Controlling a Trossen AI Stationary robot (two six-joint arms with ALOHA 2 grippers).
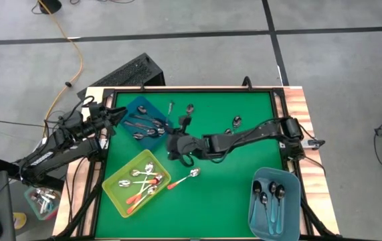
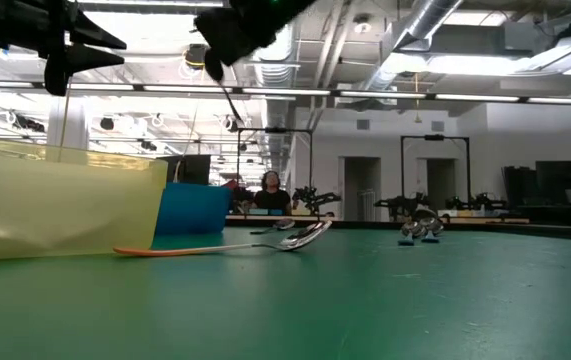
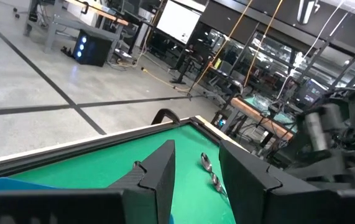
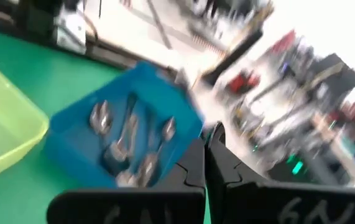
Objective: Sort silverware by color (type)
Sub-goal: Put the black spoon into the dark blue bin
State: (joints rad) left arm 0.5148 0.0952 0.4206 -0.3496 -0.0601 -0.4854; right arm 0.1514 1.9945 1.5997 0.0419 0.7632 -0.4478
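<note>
**Right fingers clenched above the metal-spoon bin, loose spoons still to sort**

The right gripper (image 1: 175, 148) hangs over the green table (image 1: 231, 194) with its fingers (image 4: 193, 167) pressed together; I see a thin spoon between them. Just beyond their tips sits the blue bin (image 1: 147, 122), holding several all-metal spoons (image 4: 127, 140). The left gripper (image 1: 115, 115) hovers at that bin's far edge, fingers (image 3: 158, 171) parted and holding nothing.

Judging by the layout, one sorting cycle looks under way. The nearest loose piece is an orange-handled spoon (image 1: 184, 178), lying on the table just beside the yellow-green bin (image 1: 136, 182) that holds its matches. The next move calls for the right fingers to carry their spoon over the blue bin and release it. Farther off, more loose spoons (image 1: 235, 122) lie near the table's back edge, and a teal bin (image 1: 275, 201) with blue-handled spoons stands at the near right corner.

Beyond the table, the low view shows a workshop with benches, ceiling ducts and a seated person far back.
</note>
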